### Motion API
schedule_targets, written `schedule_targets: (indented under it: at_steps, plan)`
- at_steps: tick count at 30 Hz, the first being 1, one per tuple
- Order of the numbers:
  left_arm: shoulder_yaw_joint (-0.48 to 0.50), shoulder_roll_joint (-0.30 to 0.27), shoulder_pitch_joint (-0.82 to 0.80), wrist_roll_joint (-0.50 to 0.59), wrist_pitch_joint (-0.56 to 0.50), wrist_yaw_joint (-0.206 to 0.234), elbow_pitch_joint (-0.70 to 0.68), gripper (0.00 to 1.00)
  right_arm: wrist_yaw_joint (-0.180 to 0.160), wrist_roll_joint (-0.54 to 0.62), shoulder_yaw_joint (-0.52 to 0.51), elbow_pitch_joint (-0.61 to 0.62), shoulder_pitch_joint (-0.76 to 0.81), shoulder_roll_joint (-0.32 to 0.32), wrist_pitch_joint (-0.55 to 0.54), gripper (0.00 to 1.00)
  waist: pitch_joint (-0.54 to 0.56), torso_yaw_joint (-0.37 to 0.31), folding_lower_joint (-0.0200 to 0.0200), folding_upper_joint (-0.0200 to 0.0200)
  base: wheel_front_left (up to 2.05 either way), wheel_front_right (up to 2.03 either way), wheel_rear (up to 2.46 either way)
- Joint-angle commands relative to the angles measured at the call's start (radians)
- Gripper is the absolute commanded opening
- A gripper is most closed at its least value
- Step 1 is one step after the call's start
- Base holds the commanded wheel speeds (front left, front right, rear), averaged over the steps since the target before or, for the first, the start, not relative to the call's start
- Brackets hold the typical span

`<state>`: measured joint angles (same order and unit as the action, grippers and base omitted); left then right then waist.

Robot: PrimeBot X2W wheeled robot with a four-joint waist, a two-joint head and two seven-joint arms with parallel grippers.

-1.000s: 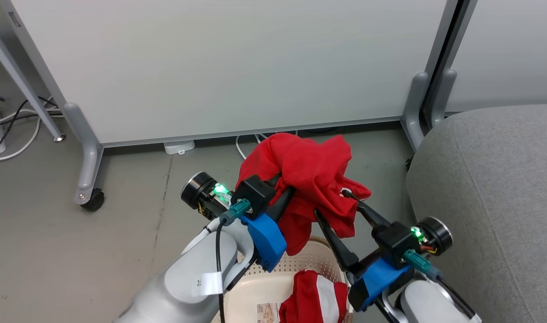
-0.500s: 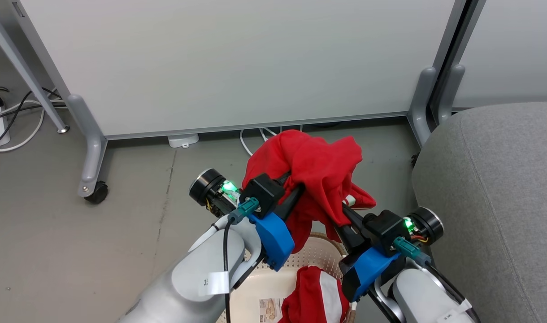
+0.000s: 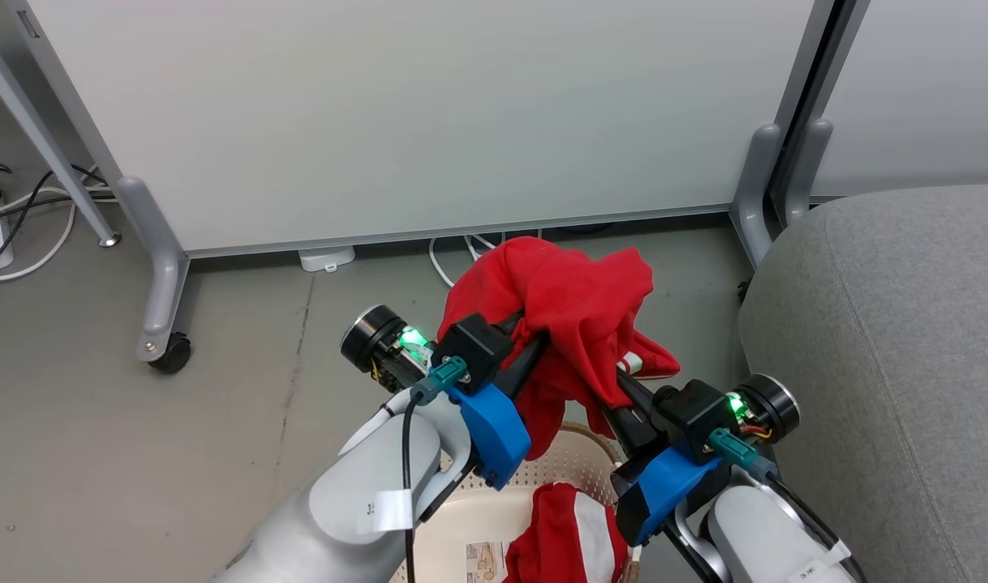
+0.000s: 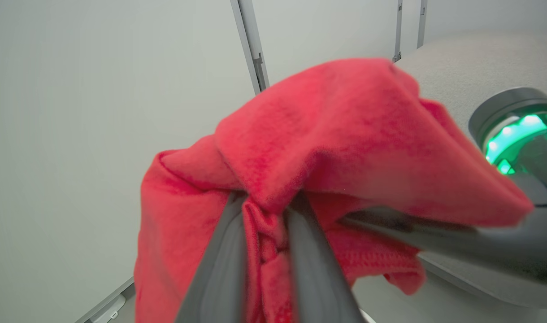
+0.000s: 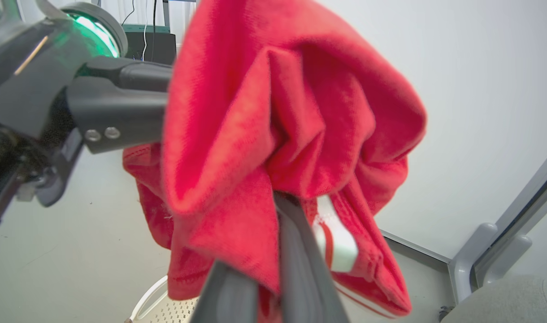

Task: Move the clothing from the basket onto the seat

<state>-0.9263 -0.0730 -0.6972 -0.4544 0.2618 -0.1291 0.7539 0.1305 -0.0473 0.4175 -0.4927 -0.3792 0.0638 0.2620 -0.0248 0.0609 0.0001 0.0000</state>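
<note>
A plain red garment (image 3: 571, 312) hangs bunched in the air above the basket (image 3: 579, 449), held between both grippers. My left gripper (image 3: 533, 336) is shut on its left side, and the fabric is pinched between the grey fingers (image 4: 224, 255). My right gripper (image 3: 621, 382) is shut on the lower right folds (image 5: 237, 188), near a small white patch (image 5: 336, 237). A red garment with a white stripe (image 3: 571, 538) lies in the cream basket, beside a paper label (image 3: 482, 563). The grey seat (image 3: 891, 348) fills the right side.
A white partition panel (image 3: 413, 113) stands behind on grey legs, with a castor (image 3: 170, 354) at the left and another leg (image 3: 751, 186) next to the seat. Cables (image 3: 32, 219) and a white power block (image 3: 326, 259) lie on the grey floor.
My right gripper, open around the cloth's lower edge a second ago, has closed on it and shifted slightly left. The left gripper keeps its hold. The camera has moved a little.
</note>
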Motion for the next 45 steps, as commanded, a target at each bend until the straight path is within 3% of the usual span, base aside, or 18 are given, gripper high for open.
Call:
schedule_targets:
  at_steps: [1, 3, 4, 5, 25, 45]
  plan:
    - [0.001, 0.0, 0.002, 0.007, 0.005, -0.001, 0.002, 0.0, 0.0, -0.008, 0.0, 0.004, 0.0, -0.001, 0.005, 0.0, 0.0, 0.0, -0.0001, 0.0, 0.0, 0.0, 0.0]
    - [0.002, 0.0, 0.002, 0.006, 0.005, -0.002, 0.005, 0.0, 0.0, -0.009, 0.001, 0.003, 0.0, -0.001, 0.005, 0.0, 0.0, 0.0, -0.0001, 0.0, 0.0, 0.0, 0.0]
    - [0.005, 0.0, 0.003, 0.0, 0.005, -0.001, 0.009, 0.06, 0.0, -0.009, 0.002, 0.003, 0.0, -0.001, 0.005, 0.0, 0.0, 0.0, -0.0001, 0.0, 0.0, 0.0, 0.0]
    - [0.009, 0.0, 0.006, -0.007, 0.005, -0.001, 0.014, 1.0, 0.0, -0.009, 0.002, 0.003, 0.001, -0.001, 0.005, 0.0, 0.001, -0.001, -0.0001, 0.0, 0.0, 0.0, 0.0]
    - [0.04, 0.004, 0.002, 0.022, 0.004, -0.002, 0.015, 1.0, 0.0, -0.018, -0.02, 0.017, 0.01, -0.002, 0.005, 0.0, -0.02, -0.031, -0.0001, 0.0, 0.0, 0.0, 0.0]
    - [0.081, -0.022, 0.009, 0.062, 0.004, 0.0, -0.051, 1.0, 0.0, 0.004, -0.172, 0.091, -0.021, 0.023, 0.005, 0.0, -0.121, -0.202, -0.0001, 0.0, 0.0, 0.0, 0.0]
